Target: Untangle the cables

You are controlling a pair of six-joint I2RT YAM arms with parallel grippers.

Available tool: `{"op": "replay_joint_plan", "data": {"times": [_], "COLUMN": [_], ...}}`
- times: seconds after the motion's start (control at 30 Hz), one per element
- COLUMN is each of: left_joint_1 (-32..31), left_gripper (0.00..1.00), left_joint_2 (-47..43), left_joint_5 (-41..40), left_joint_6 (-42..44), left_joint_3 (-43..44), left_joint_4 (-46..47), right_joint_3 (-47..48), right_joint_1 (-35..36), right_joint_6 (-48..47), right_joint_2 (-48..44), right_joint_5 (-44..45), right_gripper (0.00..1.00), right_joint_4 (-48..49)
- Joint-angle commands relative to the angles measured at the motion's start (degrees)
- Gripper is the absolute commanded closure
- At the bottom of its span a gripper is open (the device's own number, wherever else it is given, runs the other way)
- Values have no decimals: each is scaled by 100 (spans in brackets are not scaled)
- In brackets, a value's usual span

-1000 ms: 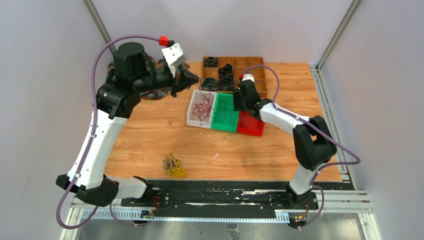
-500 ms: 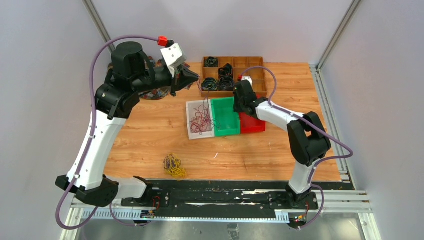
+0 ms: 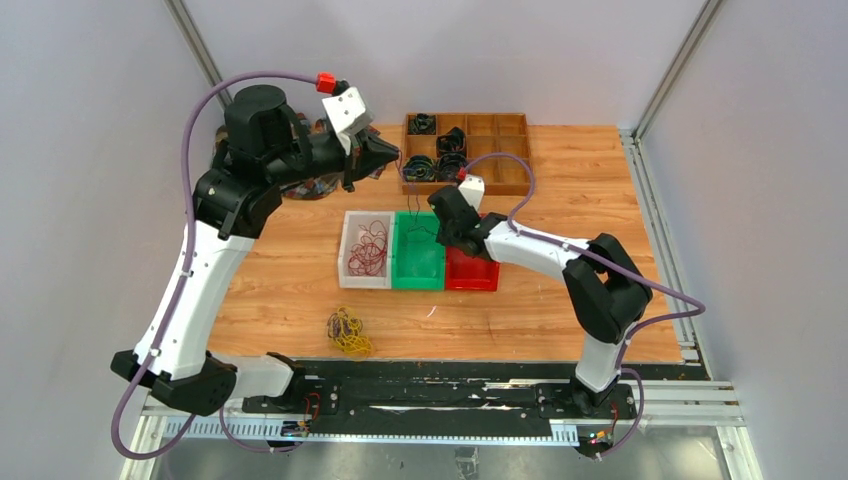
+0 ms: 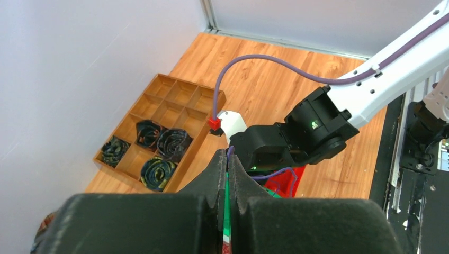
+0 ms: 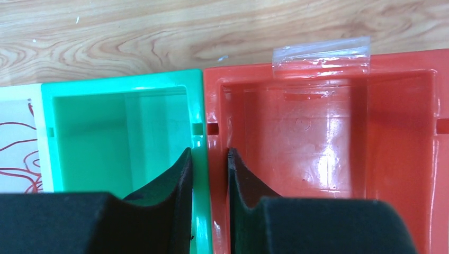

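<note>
Three bins sat side by side on the wooden table [image 3: 290,290]: a white bin [image 3: 344,262], a green bin [image 3: 418,270] in the middle and a red bin [image 3: 472,277]. They touched each other in a row. A loose pile of red cables [image 3: 368,248] lay inside the white bin. A small bunch of yellow cables [image 3: 348,332], mixed with some dark ones, lay on the table by itself, near the front edge and well apart from the bins.

The left gripper [image 4: 227,161] was up high, above the back of the bins. Its jaws were pressed together on one thin dark cable [image 4: 230,152]. That cable hung down from the tips toward the green bin.

The right gripper [image 5: 209,159] was down low at the bins. One finger was inside the green bin and the other finger [image 5: 238,174] was inside the red bin. The jaws were squeezed on the two walls where those bins met. A piece of clear tape [image 5: 320,53] was stuck on the far rim of the red bin.

Behind the bins stood a wooden tray [image 3: 510,150] with many little boxes in it. Some boxes held thick black coils [image 3: 450,145].
</note>
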Motion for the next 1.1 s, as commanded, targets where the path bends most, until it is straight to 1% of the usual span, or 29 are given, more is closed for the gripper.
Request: {"op": "replay_joint_plan", "data": {"times": [0.0,0.07,0.17,0.23,0.4,0.5,0.57,0.67,0.8,0.93,1.07], "left_joint_1": [-39,-39,-39,-39,-44,-39,-39,-63,-143,-442,-666], "left_gripper": [100,100,100,100,100,100,100,100,100,100,100], "left_joint_2": [-131,-205,-347,-453,-478,-395,-342,-169,140,491,835], "left_joint_5": [-19,-59,-185,-249,-288,-391,-597,-1087,-1531,-2199,-2263], "left_joint_6": [84,160,241,260,169,363,550,821,1248,1789,1831], "left_joint_3": [-250,-425,-830,-1099,-1598,-1778,-1919,-2055,-2076,-2109,-2158], "left_joint_4": [165,175,284,415,761,686,659,619,552,554,548], "right_joint_3": [-298,-439,-472,-485,-954,-1271,-1484,-1748,-2040,-2279,-2521], "right_joint_1": [169,169,160,136,-54,-211,-268,-346,-438,-479,-571], "right_joint_6": [1443,1699,1708,1600,1215,1069,936,750,511,298,231], "right_joint_2": [-103,-257,-517,-721,-1309,-1678,-1899,-2222,-2591,-2864,-3081], "right_joint_5": [4,51,121,154,-330,-680,-798,-861,-862,-814,-767], "right_gripper": [97,91,76,65,50,47,44,44,45,46,46], "right_joint_4": [-585,-472,-327,-263,354,586,728,863,924,989,1024]}}
